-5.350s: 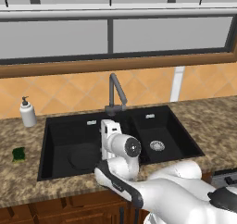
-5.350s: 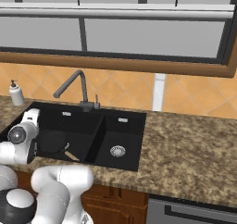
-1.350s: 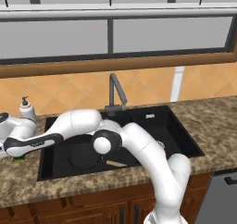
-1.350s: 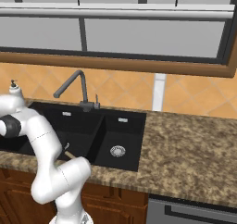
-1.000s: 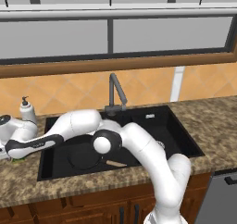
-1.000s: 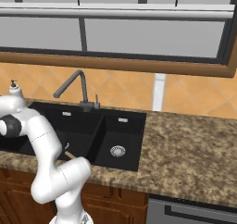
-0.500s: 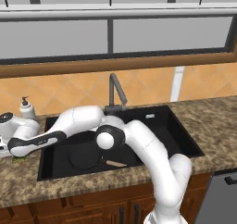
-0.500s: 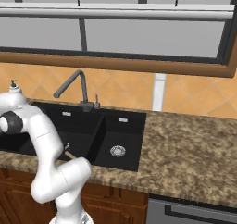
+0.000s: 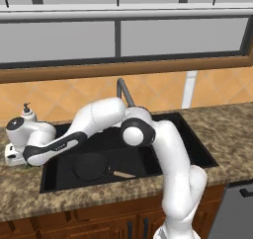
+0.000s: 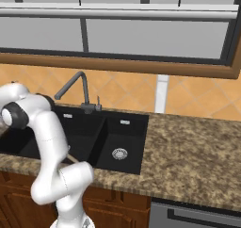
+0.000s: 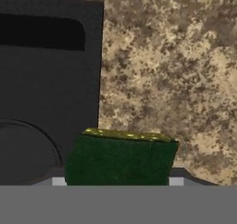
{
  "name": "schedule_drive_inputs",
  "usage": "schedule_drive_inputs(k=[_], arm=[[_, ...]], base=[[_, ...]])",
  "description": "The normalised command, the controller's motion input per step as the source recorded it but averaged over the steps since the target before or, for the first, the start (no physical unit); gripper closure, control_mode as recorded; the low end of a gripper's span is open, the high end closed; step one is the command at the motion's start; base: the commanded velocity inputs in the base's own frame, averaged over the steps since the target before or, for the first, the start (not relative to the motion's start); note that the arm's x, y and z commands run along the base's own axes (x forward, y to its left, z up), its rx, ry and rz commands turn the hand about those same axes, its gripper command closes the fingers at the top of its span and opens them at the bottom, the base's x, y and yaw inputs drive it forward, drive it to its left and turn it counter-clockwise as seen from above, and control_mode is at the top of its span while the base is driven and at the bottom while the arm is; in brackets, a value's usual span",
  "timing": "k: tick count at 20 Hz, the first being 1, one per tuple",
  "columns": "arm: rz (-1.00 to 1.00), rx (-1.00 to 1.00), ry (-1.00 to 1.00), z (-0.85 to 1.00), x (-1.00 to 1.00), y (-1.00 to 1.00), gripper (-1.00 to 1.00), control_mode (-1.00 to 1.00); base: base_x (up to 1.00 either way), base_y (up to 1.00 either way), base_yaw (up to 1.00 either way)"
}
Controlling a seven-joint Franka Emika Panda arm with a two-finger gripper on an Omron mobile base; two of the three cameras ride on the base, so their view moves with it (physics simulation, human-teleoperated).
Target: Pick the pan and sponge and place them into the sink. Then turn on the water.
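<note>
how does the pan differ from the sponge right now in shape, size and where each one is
The pan is round, shallow and black; the sponge is a rectangular dark green block with a yellow layer. The pan is far larger than the sponge. The pan already lies in the sink, in its left basin, while the sponge is held up close at the gripper, over the counter beside the sink's edge.

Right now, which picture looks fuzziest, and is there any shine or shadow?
Hand view: softest, the dark green sponge with a yellow layer has smeared edges. Left base view: the matte black double-basin sink shows no glare, and the round black frying pan nearly melts into it.
</note>
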Motion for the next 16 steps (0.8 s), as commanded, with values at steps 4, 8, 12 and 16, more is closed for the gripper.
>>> schedule_drive_inputs(k=[4,8,12,16], arm=[[0.0,0.06,0.0,0.15,-0.03,-0.98,1.0,-1.0],[0.0,0.02,0.0,0.03,0.0,-0.95,1.0,-1.0],[-0.04,-0.02,0.0,-0.05,0.21,-0.7,1.0,-1.0],[-0.07,-0.03,0.0,-0.23,0.47,-0.49,1.0,-1.0]], base=[[0.0,0.0,0.0],[0.0,0.0,0.0],[0.0,0.0,0.0],[0.0,0.0,0.0]])
